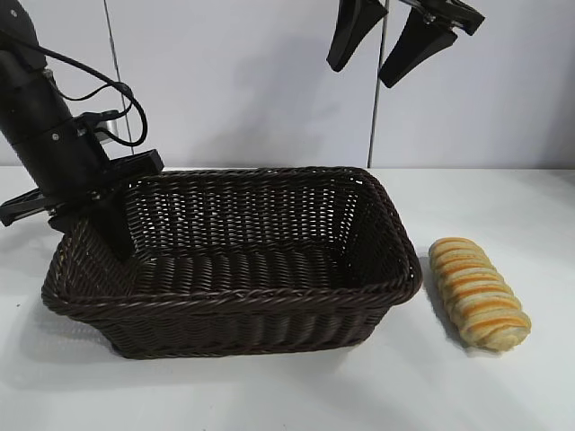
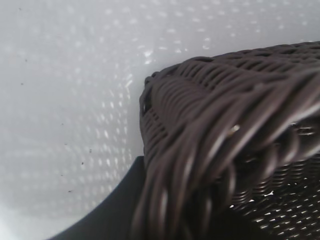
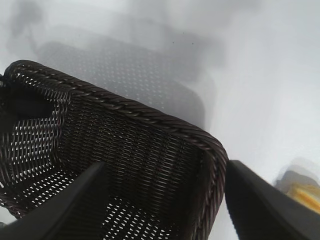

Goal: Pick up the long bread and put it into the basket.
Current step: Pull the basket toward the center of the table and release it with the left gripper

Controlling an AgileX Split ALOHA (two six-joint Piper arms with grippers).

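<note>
Long bread (image 1: 479,293) lies on table (image 1: 503,386) beside basket (image 1: 235,301), outside it. Left gripper (image 1: 106,224) clamps basket's left rim, fingers narrow. Right gripper (image 1: 386,43) hangs above, fingers wide.

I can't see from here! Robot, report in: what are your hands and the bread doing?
Left gripper clamped on basket rim, left end. Right gripper open, empty, high above basket. Long bread on table right of basket, untouched. Path clear.

Exterior: frontal, slightly raised, facing both arms. Left wrist: pressed close against the basket (image 2: 220,135) rim. Right wrist: high above the same basket, looking down.
</note>
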